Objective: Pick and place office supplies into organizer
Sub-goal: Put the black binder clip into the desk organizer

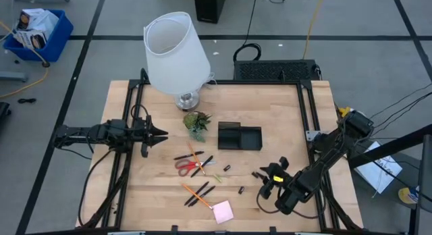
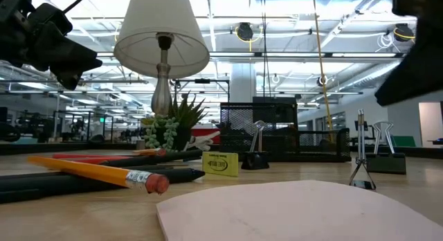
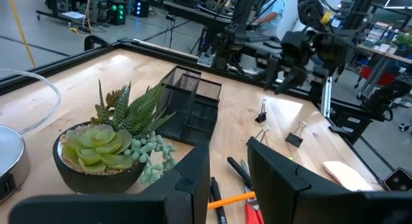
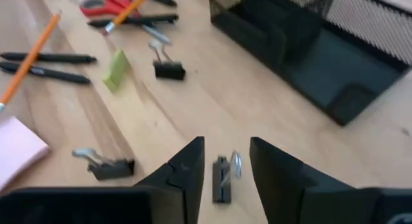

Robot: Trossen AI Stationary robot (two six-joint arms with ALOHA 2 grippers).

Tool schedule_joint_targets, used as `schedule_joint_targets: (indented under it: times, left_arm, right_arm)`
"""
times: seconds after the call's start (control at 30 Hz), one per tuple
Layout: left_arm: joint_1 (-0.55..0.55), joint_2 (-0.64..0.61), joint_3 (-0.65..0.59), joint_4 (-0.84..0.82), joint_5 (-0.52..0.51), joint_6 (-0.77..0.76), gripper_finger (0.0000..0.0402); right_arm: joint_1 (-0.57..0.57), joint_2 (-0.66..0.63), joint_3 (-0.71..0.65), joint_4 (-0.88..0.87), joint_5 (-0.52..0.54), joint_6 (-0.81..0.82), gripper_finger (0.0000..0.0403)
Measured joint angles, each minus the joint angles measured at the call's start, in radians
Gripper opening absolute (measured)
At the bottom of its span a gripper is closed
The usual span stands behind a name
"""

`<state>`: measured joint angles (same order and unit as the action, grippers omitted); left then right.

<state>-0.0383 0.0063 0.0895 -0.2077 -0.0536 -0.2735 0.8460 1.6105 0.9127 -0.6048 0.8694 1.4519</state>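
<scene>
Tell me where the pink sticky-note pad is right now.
In the high view the pink sticky-note pad lies near the table's front edge, just right of the front pens and left of the right gripper.

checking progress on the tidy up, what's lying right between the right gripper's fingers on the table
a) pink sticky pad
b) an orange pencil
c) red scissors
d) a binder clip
d: the right wrist view shows a small dark binder clip on the wood between the open fingers of the right gripper, not yet gripped; the pink sticky pad lies off to the side.
</scene>
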Motion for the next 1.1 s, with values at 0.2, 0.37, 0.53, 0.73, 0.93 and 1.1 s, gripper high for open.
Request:
schedule_joint_targets:
  times: [0.2, 0.37, 0.53, 0.73, 0.93, 1.1]
  left_arm:
    - [0.0, 0.0, 0.0, 0.0, 0.0, 0.0, 0.0108]
    - [0.0, 0.0, 0.0, 0.0, 0.0, 0.0, 0.0108]
    - [0.0, 0.0, 0.0, 0.0, 0.0, 0.0, 0.0108]
    - [0.0, 0.0, 0.0, 0.0, 0.0, 0.0, 0.0108]
    - [0.0, 0.0, 0.0, 0.0, 0.0, 0.0, 0.0108]
    - [0.0, 0.0, 0.0, 0.0, 0.0, 0.0, 0.0108]
  right_arm:
    - [0.025, 0.015, -0.02, -0.002, 0.0, 0.088, 0.0191]
    - [0.027, 0.014, -0.048, 0.035, 0.016, 0.081, 0.0237]
    - [0.027, 0.014, -0.116, 0.128, 0.008, 0.076, 0.0242]
    - [0.017, 0.014, -0.145, 0.184, -0.008, 0.055, 0.0225]
    - [-0.028, 0.014, -0.175, 0.345, -0.033, -0.081, 0.0209]
    - [-0.042, 0.014, -0.176, 0.364, -0.047, -0.11, 0.0196]
